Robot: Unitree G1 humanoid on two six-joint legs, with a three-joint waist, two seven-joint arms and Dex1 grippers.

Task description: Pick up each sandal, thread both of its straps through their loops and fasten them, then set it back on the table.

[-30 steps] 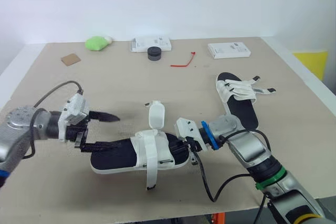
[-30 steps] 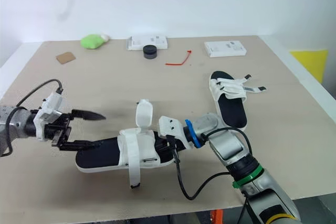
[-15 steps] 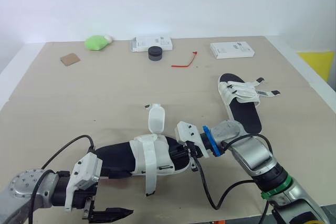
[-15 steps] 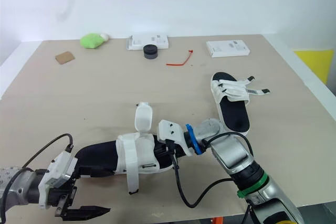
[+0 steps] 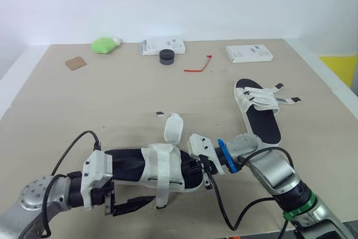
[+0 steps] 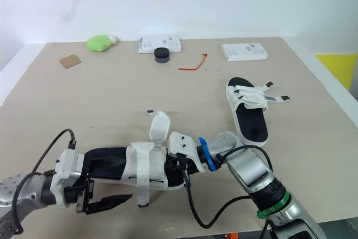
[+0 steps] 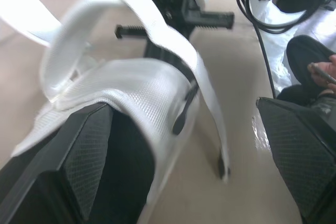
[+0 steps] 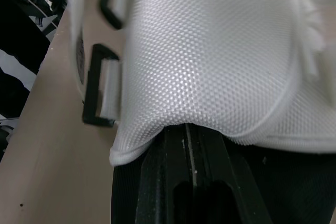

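Near sandal sits at 6 o'clock on the tabletop, lengthwise between my two tools, heel toward my L side. Can't tell if it rests on the top or hangs just above it.

My R tool is shut at the toe end, fingers pressed onto the black sole. My L tool is at the heel end, spread wide. One finger lies against the sole edge. The other is well apart on the near side, touching nothing.

The sandal's wide white strap wraps over the mid-foot w/ its tail hanging off the near edge. A 2nd strap tab stands up loose on the far side. Black loops show at the strap's edge.

2nd sandal lies at 3 o'clock, toe away from me, strap ends splayed out.

Along the far edge:
- green lump at 11 o'clock
- black puck at 12 o'clock
- red tie just beside the puck
- white box at 1 o'clock
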